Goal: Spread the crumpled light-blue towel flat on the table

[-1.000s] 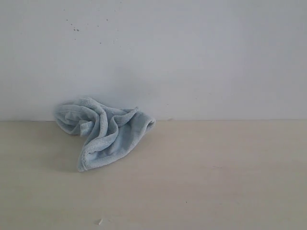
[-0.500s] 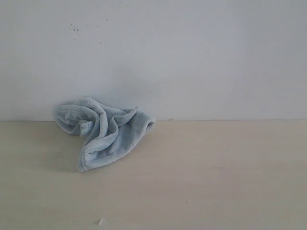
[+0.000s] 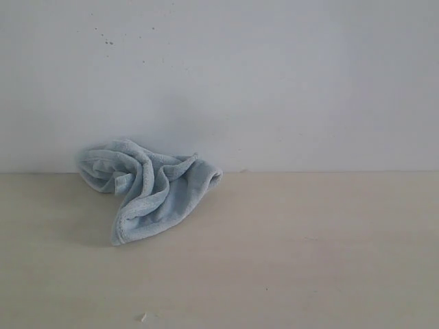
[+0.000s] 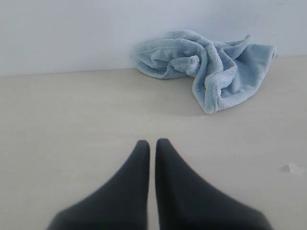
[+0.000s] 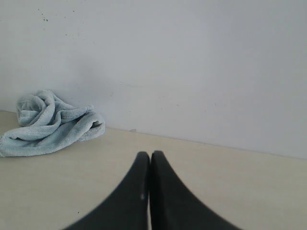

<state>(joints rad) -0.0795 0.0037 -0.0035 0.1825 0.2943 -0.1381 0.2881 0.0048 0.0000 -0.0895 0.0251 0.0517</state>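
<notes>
Beige table (image 3: 309,260), white wall (image 3: 274,82), crumpled towel (image 3: 147,192), left gripper (image 4: 152,142), right gripper (image 5: 149,153) apparently closed

The wide, matte, pale-beige table (image 3: 309,260) before me carries a crumpled light-blue terry towel (image 3: 147,192), bunched at left centre of the exterior view. A tiny white fleck (image 3: 143,317) lies near the bottom edge, well apart from it.

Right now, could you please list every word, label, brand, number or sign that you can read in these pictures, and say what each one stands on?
There is no readable text in any view.
The towel shows no label or print on the folds that face the cameras.
The table and the wall are plain; the wall has only a few dark specks, not writing.
The left gripper and right gripper are unmarked black.
</notes>
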